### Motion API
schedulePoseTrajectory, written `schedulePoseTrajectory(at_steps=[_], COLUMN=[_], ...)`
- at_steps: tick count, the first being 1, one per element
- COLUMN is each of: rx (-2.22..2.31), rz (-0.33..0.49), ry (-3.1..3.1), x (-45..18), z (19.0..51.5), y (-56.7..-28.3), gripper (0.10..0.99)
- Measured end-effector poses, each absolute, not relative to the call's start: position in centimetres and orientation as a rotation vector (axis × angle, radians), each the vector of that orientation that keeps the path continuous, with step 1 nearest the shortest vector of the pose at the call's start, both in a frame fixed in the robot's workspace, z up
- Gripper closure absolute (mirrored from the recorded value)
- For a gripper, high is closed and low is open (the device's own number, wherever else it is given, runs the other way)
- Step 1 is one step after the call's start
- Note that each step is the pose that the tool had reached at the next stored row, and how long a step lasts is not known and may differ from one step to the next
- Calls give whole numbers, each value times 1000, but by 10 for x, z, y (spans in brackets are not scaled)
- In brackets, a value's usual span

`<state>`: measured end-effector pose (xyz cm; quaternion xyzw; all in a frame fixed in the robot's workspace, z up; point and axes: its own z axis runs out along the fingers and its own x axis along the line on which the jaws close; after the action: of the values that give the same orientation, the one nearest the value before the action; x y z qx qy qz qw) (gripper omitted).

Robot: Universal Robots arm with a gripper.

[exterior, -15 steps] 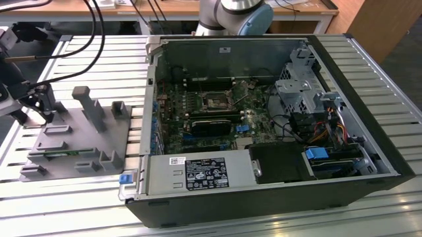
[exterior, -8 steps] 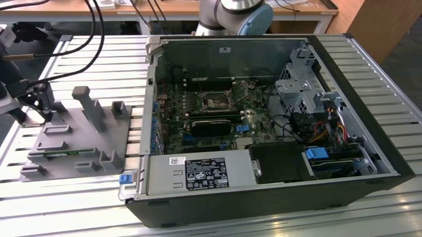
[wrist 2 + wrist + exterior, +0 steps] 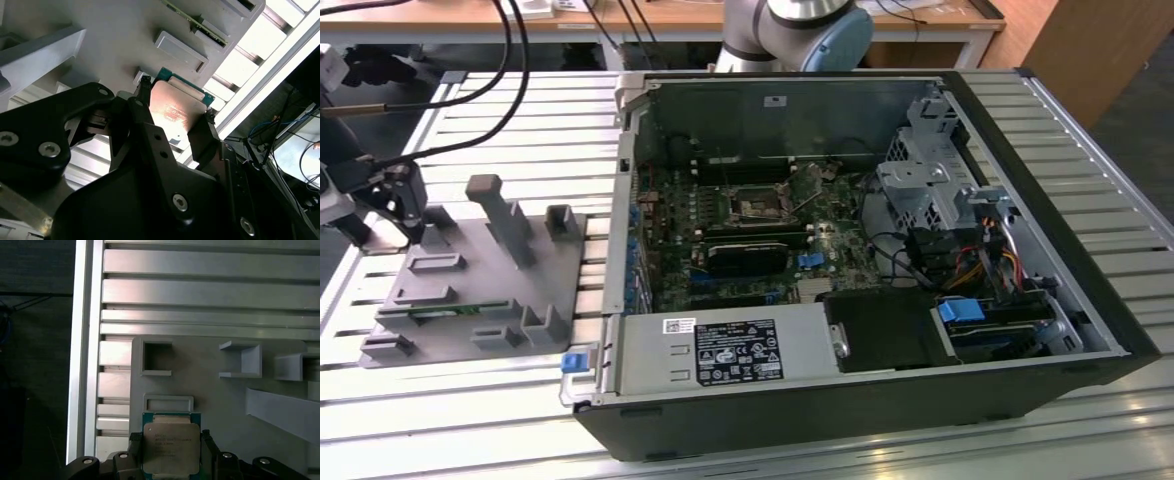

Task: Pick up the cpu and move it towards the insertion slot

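Observation:
The cpu (image 3: 171,447) is a small square chip with a silvery face and a green rim, also seen as the cpu (image 3: 176,111) in the second wrist view. My gripper (image 3: 171,452) is shut on it, with one black finger (image 3: 144,97) against each of two opposite edges. It sits at a corner of the grey fixture plate (image 3: 215,390); I cannot tell whether it touches the plate. In the exterior view my gripper (image 3: 390,228) stands over the plate's (image 3: 467,290) far corner at the exterior view's left. The insertion slot (image 3: 758,207) lies on the motherboard inside the open computer case, well to the right.
The open computer case (image 3: 1067,250) has tall walls around the motherboard. A long black block (image 3: 747,256) lies just in front of the slot. Grey posts (image 3: 504,220) rise from the fixture plate. Cables (image 3: 454,100) hang at the back left. The table (image 3: 520,400) is slatted aluminium.

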<state>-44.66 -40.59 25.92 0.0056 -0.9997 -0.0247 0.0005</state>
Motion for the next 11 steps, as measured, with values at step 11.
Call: schedulePoseTrajectory(at_steps=[11], rx=[18], rz=[-78], ry=[-3140], x=[-447], z=[267], y=[-406], gripper=[541])
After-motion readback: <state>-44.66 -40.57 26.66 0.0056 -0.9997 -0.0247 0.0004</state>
